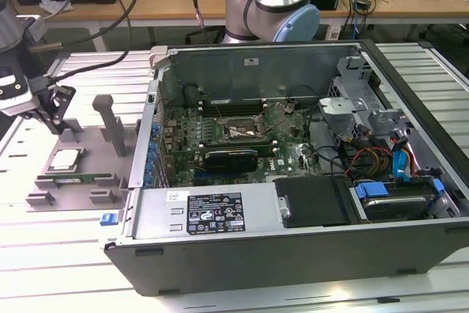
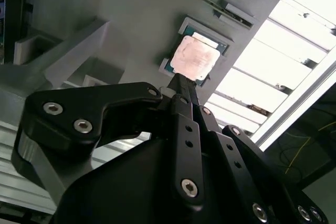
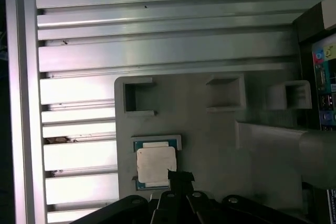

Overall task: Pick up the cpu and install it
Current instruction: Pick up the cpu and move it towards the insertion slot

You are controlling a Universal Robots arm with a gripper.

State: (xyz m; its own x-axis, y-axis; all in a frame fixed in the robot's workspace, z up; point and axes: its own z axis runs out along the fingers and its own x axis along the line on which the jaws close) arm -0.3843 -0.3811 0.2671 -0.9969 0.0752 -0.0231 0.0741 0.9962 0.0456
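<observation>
Gripper [image 2: 178, 80] over cpu [image 2: 197, 59] in tray [image 2: 121, 14] nest, fingers [image 2: 185, 103] pressed tog., nothing held. Risk: descends w/o opening, jabs lid, chip skews.

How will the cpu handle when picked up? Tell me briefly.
Likely stiff: the cpu is a flat square chip with a metal top. Probably slippery, since that top looks smooth. Unlikely to roll or tip; it lies flat in a recess of the grey tray.

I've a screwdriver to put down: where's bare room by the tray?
In the exterior view, bare slatted table lies nearer the camera than the grey tray, beside the computer case. The tray is crowded: cpu, upright posts, tool over it.
</observation>
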